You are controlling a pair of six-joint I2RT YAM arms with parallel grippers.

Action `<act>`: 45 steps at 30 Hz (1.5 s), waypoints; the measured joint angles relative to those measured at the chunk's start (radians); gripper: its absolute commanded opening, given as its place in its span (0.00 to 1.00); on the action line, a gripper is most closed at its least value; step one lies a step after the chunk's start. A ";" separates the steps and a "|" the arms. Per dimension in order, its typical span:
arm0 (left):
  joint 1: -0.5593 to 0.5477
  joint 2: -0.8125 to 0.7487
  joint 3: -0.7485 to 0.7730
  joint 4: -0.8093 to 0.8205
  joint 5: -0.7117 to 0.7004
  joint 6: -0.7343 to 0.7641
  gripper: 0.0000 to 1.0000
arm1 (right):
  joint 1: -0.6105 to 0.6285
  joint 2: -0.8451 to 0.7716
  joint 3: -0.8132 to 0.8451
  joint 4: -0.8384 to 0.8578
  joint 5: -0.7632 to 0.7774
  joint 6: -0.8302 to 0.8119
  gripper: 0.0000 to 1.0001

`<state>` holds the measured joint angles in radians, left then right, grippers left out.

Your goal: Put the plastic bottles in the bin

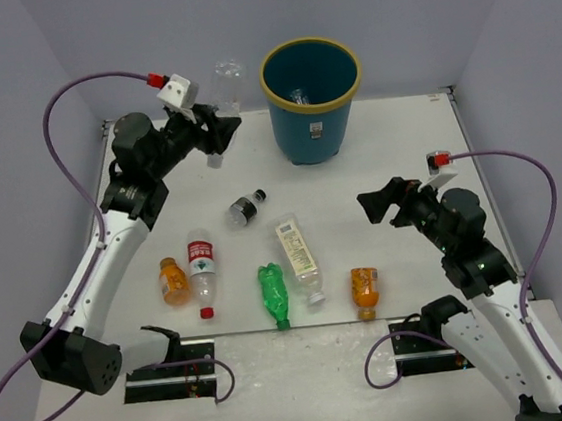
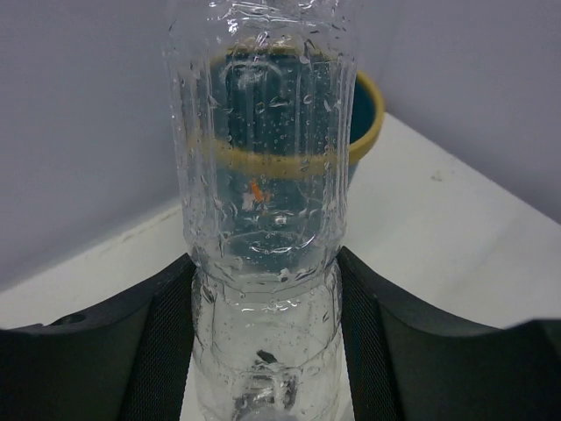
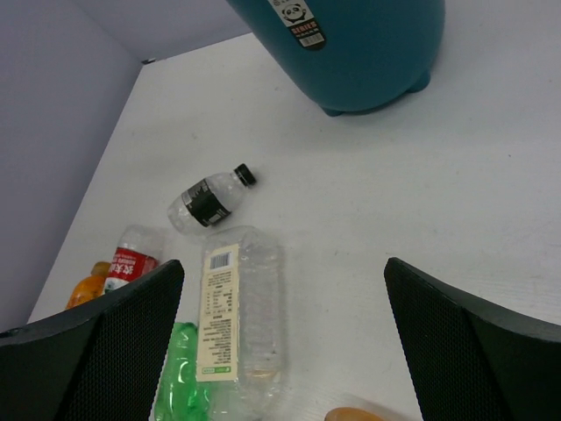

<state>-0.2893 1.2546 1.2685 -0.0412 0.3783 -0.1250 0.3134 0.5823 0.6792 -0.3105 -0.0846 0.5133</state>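
White table (image 1: pixel 406 157) holds six plastic bottles (image 1: pixel 299 254); one lies inside the round teal yellow-rimmed bin (image 1: pixel 313 132); left gripper (image 1: pixel 218 137) clasps a clear ribbed bottle (image 2: pixel 263 175), right gripper (image 1: pixel 373 204) gapes empty

clear bottle (image 2: pixel 263 175): top cut off | bin (image 2: pixel 370 110): mostly behind bottle | orange bottle (image 3: pixel 355 414): cut by bottom edge

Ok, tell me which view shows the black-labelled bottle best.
Right wrist: the black-labelled bottle lies close and unobstructed, with its black cap and label band clear. Top external shows it whole but small, on its side. Left wrist does not show it.
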 measured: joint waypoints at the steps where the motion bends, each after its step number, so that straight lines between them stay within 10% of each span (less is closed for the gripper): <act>1: -0.024 0.002 0.005 0.035 0.013 0.005 0.08 | 0.000 0.000 0.000 0.009 -0.020 0.000 0.99; 7: -0.121 0.149 0.103 0.217 -0.061 -0.035 0.05 | 0.000 -0.023 0.003 0.018 -0.063 -0.007 0.99; 18: -0.201 0.748 0.753 0.418 -0.286 -0.174 0.13 | 0.000 -0.108 -0.001 -0.036 -0.004 -0.037 0.99; 28: -0.266 0.975 0.902 0.414 -0.403 -0.196 0.99 | 0.000 -0.106 -0.014 -0.072 0.051 -0.050 0.99; 45: -0.268 0.777 0.853 0.168 -0.389 -0.168 1.00 | 0.000 -0.062 -0.015 -0.189 0.065 0.007 0.99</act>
<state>-0.5575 2.0311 2.1217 0.1264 -0.0103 -0.2934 0.3134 0.5205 0.6640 -0.4999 -0.0193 0.5208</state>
